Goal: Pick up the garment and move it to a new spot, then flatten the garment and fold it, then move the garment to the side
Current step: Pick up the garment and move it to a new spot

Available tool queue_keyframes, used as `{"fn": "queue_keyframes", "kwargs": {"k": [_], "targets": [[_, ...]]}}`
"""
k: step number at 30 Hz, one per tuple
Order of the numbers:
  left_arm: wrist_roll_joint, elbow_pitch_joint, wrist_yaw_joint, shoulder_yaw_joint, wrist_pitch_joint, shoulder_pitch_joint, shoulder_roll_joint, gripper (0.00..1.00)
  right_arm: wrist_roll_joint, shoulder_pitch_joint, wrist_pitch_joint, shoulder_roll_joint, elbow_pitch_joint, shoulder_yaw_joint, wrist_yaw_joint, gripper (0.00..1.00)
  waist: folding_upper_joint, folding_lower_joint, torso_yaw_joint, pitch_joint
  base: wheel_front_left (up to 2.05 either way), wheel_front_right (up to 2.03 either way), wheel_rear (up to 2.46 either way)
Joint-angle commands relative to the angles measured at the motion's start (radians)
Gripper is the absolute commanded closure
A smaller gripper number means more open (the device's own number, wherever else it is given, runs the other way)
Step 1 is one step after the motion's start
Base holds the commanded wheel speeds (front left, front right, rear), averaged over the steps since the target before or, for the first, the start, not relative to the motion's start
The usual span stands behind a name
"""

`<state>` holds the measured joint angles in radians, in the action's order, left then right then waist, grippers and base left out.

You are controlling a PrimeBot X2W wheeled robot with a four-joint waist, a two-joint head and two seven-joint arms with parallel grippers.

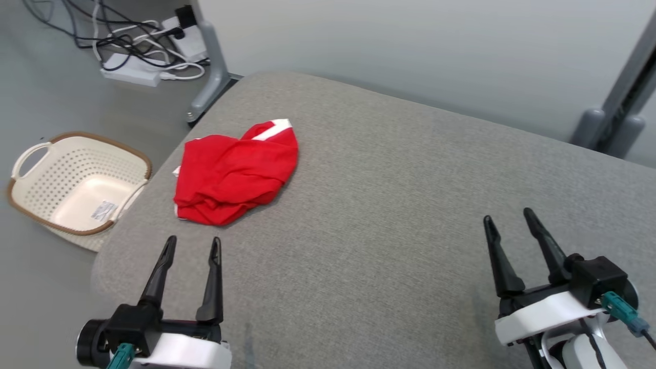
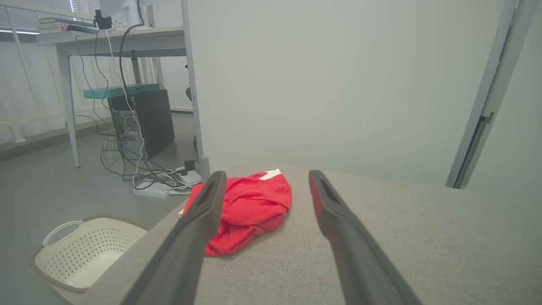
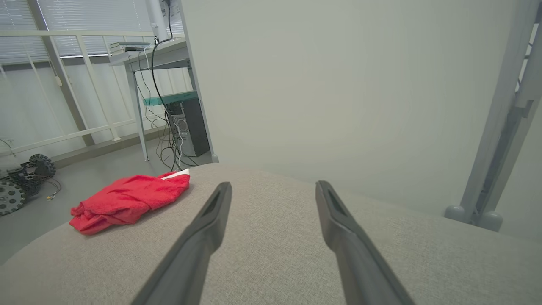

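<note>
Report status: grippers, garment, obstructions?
Left gripper open, empty, short of red garment. Right gripper open, empty, well right of it. Garment crumpled near left edge of cushion. Basket on floor beside that edge, off the path.

We're looking down on a broad grey fabric-covered surface (image 1: 400, 205), rounded at its corners. Lying on it is the red garment (image 1: 236, 174), crumpled in a loose heap, with a white band showing at its far end. It sits near the surface's left edge, towards the far corner. Off that edge we've got the grey floor (image 1: 46, 87). On it stands a cream perforated basket (image 1: 77, 169) with a brown rim, just beside the surface, and further back a white power strip (image 1: 130, 72) among tangled cables (image 1: 128, 36).
</note>
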<state>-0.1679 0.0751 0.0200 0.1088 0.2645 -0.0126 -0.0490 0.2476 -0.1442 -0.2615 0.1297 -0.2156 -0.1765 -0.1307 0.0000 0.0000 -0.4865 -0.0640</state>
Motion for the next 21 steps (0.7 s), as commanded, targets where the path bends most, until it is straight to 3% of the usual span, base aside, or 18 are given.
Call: {"fn": "queue_keyframes", "kwargs": {"k": [1,10,21], "targets": [[-0.003,-0.01,0.008,-0.011,0.001,-0.006,-0.004,0.0,0.012,-0.008,-0.003,0.0,-0.009,-0.012,0.0,0.0,0.0,0.0,-0.023,-0.001,0.0,0.0,0.0],[-0.033,-0.055,0.05,-0.032,0.001,-0.037,-0.004,0.0,0.039,-0.087,-0.003,0.024,-0.055,-0.099,0.0,0.0,0.0,0.0,-0.042,-0.033,0.0,0.0,0.0],[-0.036,-0.057,0.06,-0.034,0.001,-0.045,-0.004,0.0,0.063,-0.101,-0.003,0.033,-0.085,-0.11,0.0,0.0,0.0,0.0,-0.037,-0.024,0.0,0.0,0.0]]}}
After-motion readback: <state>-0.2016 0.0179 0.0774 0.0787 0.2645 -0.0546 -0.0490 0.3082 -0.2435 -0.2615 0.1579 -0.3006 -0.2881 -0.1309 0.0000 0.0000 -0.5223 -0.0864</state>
